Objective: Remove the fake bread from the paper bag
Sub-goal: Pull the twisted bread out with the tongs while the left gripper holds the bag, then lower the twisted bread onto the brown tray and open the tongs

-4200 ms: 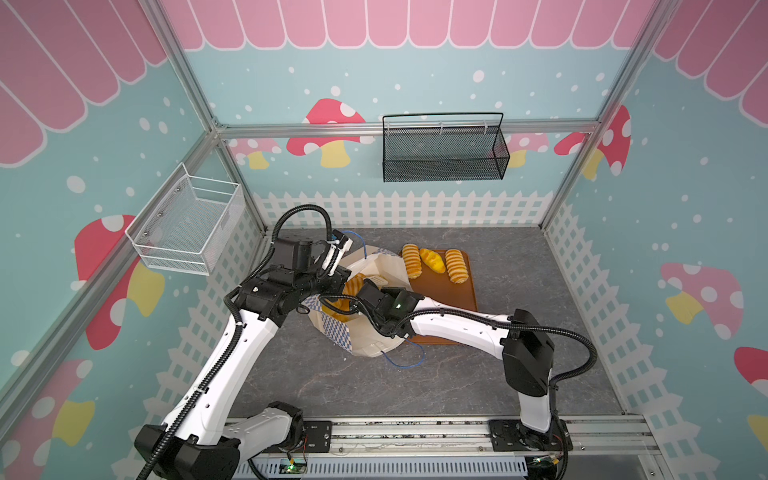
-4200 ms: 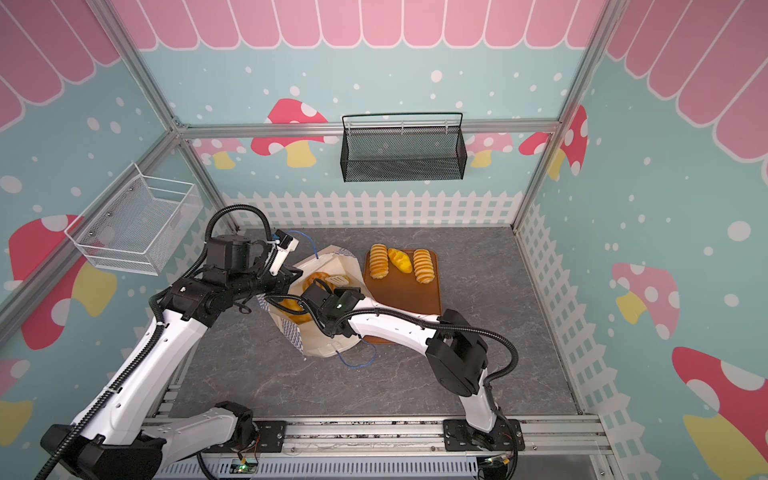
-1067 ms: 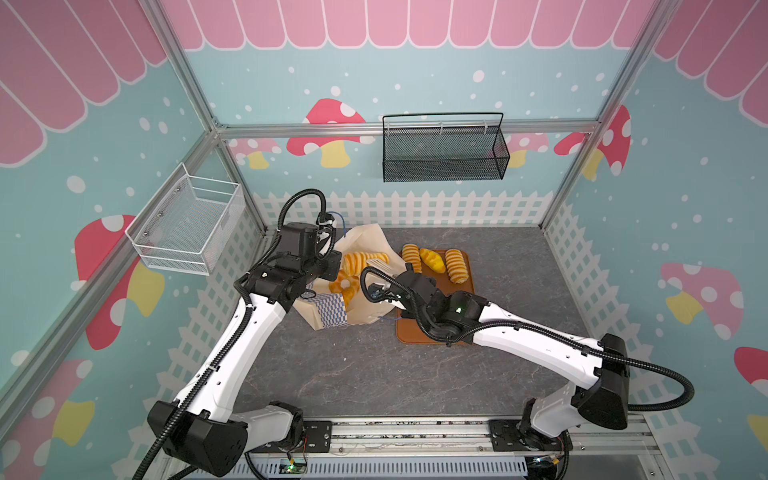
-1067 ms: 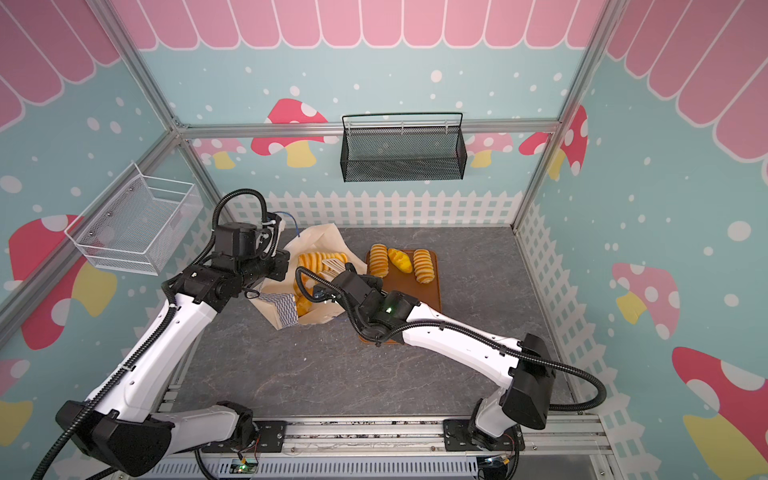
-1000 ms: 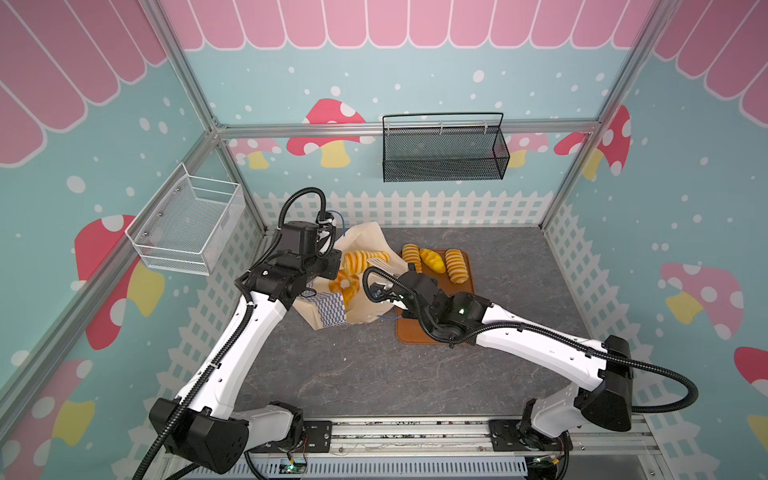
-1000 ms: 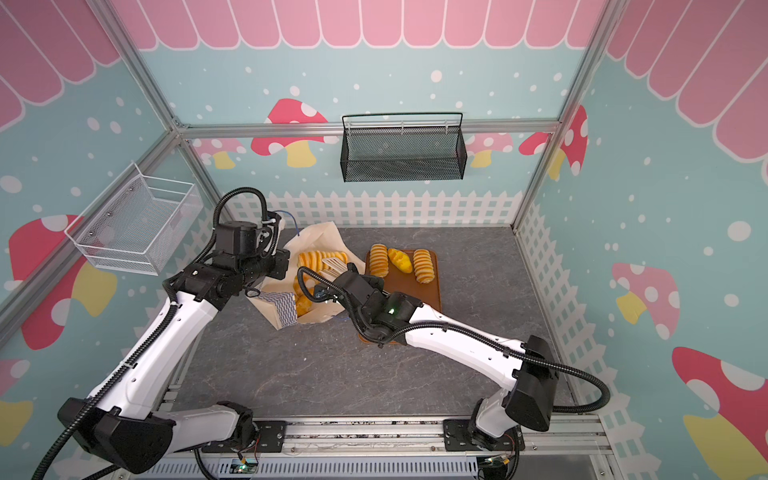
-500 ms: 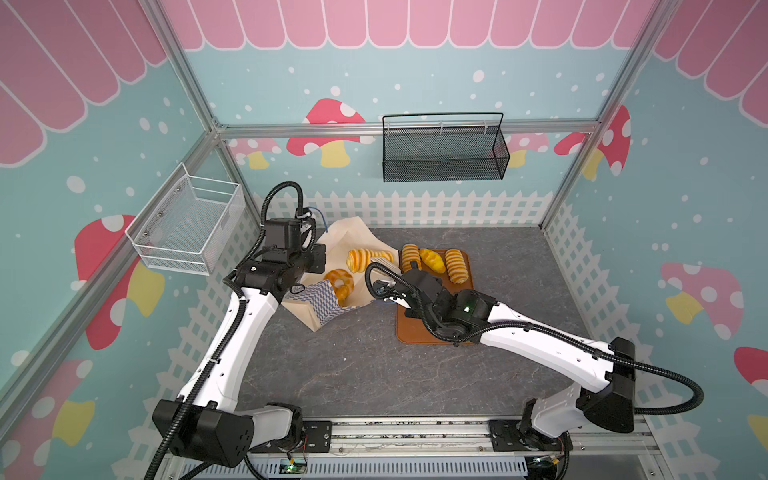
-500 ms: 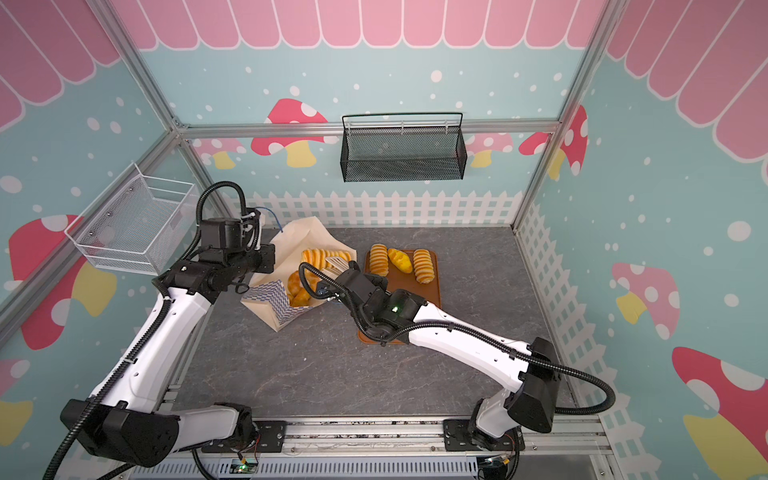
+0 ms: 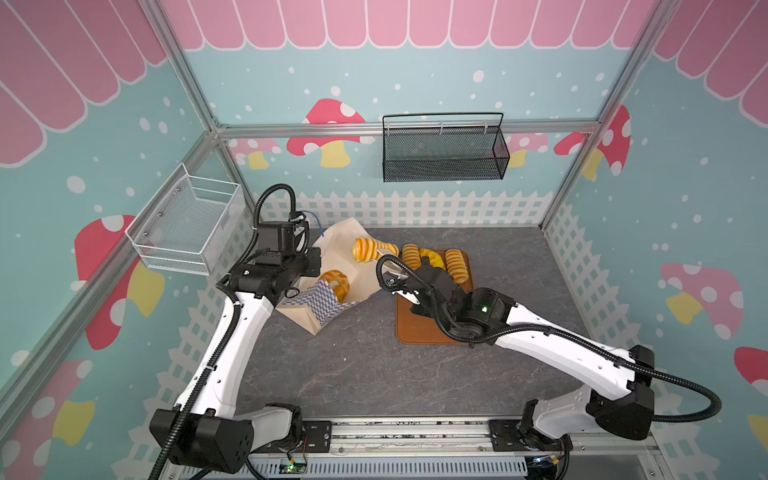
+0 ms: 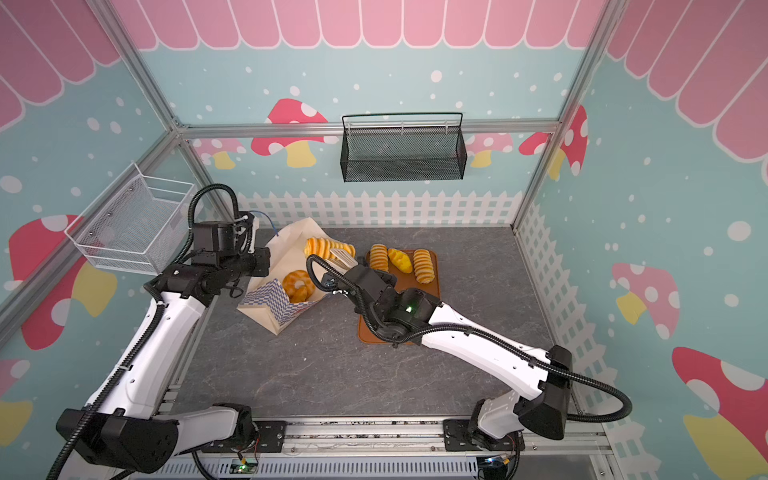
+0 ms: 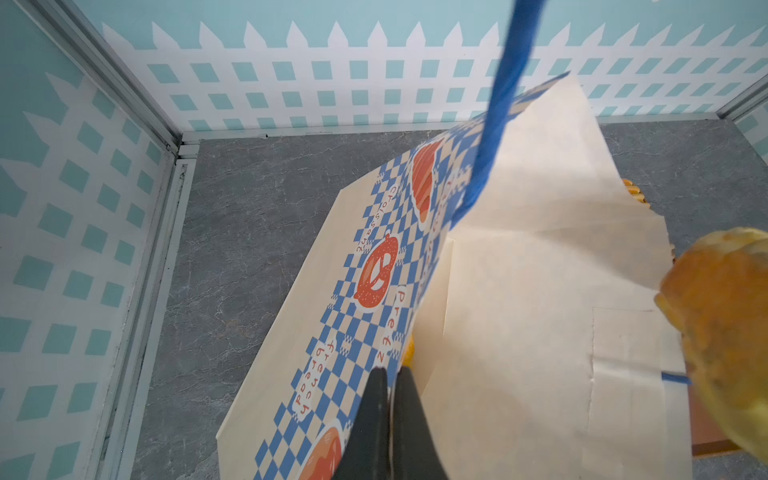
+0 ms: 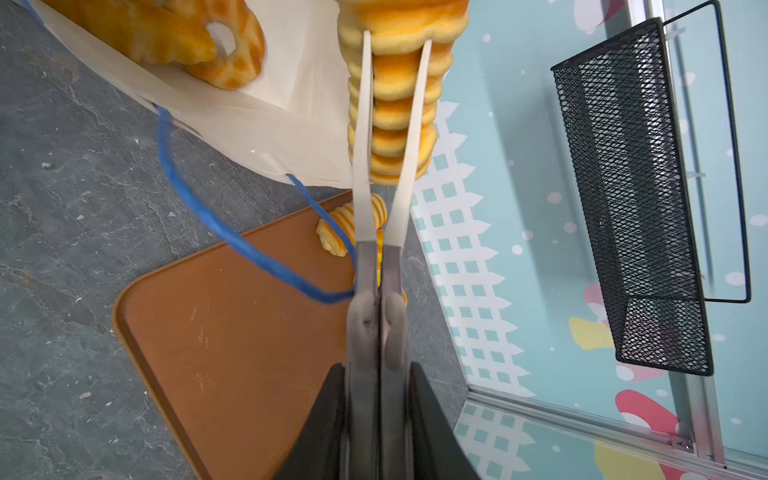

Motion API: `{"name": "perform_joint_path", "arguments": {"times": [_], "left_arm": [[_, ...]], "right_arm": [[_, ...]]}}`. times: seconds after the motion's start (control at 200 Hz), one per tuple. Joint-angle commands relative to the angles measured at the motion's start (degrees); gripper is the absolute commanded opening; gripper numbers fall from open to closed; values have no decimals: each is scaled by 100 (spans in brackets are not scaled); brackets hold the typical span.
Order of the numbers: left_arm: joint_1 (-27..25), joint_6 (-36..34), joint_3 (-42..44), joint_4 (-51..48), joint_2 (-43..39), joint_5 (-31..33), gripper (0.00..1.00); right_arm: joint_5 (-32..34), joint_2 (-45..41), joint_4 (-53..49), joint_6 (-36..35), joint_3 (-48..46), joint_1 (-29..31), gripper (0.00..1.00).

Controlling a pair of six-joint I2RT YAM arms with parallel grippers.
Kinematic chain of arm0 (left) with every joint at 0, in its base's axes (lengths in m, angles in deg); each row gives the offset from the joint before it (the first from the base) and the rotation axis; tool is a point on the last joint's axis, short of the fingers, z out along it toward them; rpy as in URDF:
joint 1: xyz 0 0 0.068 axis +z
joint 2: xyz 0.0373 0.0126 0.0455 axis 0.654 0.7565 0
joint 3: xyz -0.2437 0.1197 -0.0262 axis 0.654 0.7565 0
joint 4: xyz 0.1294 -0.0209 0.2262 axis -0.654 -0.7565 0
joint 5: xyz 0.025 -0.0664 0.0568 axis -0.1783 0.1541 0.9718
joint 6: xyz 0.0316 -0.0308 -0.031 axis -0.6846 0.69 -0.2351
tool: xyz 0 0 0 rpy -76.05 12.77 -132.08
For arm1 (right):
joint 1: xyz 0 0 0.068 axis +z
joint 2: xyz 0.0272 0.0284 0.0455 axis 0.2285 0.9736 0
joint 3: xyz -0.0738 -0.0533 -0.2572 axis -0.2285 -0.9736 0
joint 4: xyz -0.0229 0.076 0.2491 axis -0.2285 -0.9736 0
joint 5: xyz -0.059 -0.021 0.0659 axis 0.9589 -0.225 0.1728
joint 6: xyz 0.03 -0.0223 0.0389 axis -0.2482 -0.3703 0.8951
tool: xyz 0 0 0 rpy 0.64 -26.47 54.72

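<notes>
Both arms (image 9: 245, 328) stretched forward; right pincer (image 12: 378, 386) squeezes tongs (image 12: 362, 124).

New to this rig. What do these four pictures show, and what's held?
The left arm and right arm are tabletop robots, each ending in a pincer. Two pictures look down from overhead, nearly identical; the other two come from a camera on each wrist. The left pincer is shut on the edge of the paper bag, which rests on the grey table. The right pincer is shut on metal tongs that clasp a ridged loaf. A ring doughnut lies on the bag's paper; three pastries sit on the brown tray.
</notes>
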Motion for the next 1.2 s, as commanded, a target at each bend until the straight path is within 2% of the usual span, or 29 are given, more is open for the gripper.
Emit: {"name": "perform_joint_path", "arguments": {"times": [0.0,0.2,0.4,0.59,0.71,0.93,1.196], "left_arm": [[29,134,65,-126,7,-48,0],[33,116,47,-145,13,14,0],[35,123,81,-172,7,21,0],[38,74,100,-214,-33,118,0],[51,29,125,-258,-75,156,0],[59,-7,305,-288,-223,191,0],[80,-42,364,-344,-290,218,0]], "right_arm": [[48,-206,139,189,249,45,18],[460,-85,47,380,637,35,19],[422,-83,151,328,805,32,19],[718,31,-14,540,939,-182,20],[372,192,-660,1166,1248,-789,20],[-460,231,-1033,1699,936,-1609,21],[-1433,477,-1500,1802,255,-1857,21]]}}
